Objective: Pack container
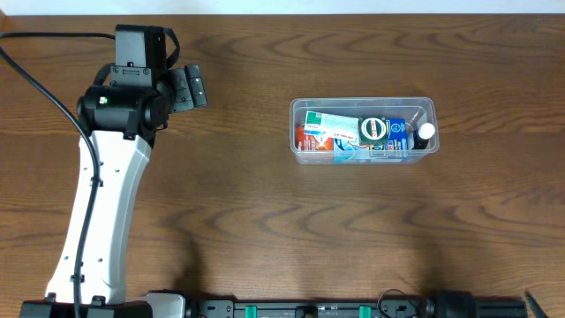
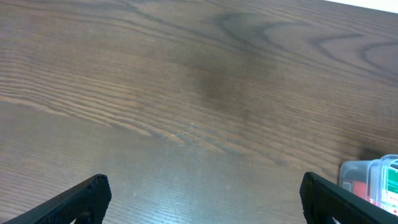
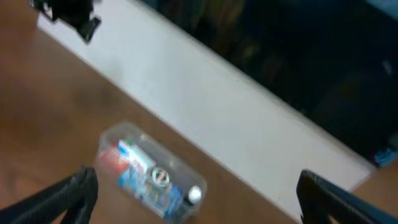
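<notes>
The container (image 1: 305, 106), a clear plastic bin, stands right of the table's middle. It holds small boxes, a round green-labelled tin (image 1: 373, 129) and a white-capped bottle (image 1: 426, 132). My left gripper (image 1: 187, 88) is open and empty over bare wood at the far left, well away from the container. The left wrist view shows its fingers (image 2: 202, 199) spread wide, with the container's corner (image 2: 367, 174) at the right edge. My right gripper (image 3: 196, 193) is open and empty, high up. The container (image 3: 112, 138) shows small and blurred far below it. The right arm just shows at the bottom right edge of the overhead view.
The table is dark brown wood (image 1: 265, 212). A pale strip (image 3: 205, 99) runs along its far edge in the right wrist view, with darkness beyond. The left arm's white link (image 1: 106, 203) and a black cable (image 1: 35, 79) lie over the table's left side.
</notes>
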You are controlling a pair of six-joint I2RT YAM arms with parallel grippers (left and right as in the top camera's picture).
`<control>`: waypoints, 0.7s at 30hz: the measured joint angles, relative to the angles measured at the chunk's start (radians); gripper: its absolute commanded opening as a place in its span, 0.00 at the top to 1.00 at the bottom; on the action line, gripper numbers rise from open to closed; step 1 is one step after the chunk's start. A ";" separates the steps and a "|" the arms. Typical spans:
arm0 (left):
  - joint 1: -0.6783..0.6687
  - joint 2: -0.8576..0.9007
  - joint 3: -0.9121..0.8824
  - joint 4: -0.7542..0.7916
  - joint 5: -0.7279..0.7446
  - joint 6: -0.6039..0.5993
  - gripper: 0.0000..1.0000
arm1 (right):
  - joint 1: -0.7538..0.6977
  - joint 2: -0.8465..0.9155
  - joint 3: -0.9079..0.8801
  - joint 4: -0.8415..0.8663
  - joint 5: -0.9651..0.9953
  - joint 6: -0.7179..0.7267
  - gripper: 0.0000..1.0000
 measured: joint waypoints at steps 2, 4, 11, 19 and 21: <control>0.000 0.000 0.000 0.000 0.000 0.000 0.02 | 0.007 -0.066 -0.134 0.128 -0.004 0.041 0.01; 0.000 0.000 0.000 0.000 0.000 0.000 0.02 | 0.007 -0.102 -0.264 0.267 0.000 0.109 0.01; 0.000 0.000 0.000 0.001 0.000 0.000 0.02 | 0.007 -0.092 -0.730 0.764 0.089 0.386 0.01; 0.000 0.000 0.000 0.000 0.000 0.000 0.02 | 0.037 -0.090 -1.156 1.114 0.113 0.457 0.01; 0.000 0.000 0.000 0.000 0.000 0.000 0.02 | 0.037 -0.091 -1.213 1.154 0.123 0.461 0.01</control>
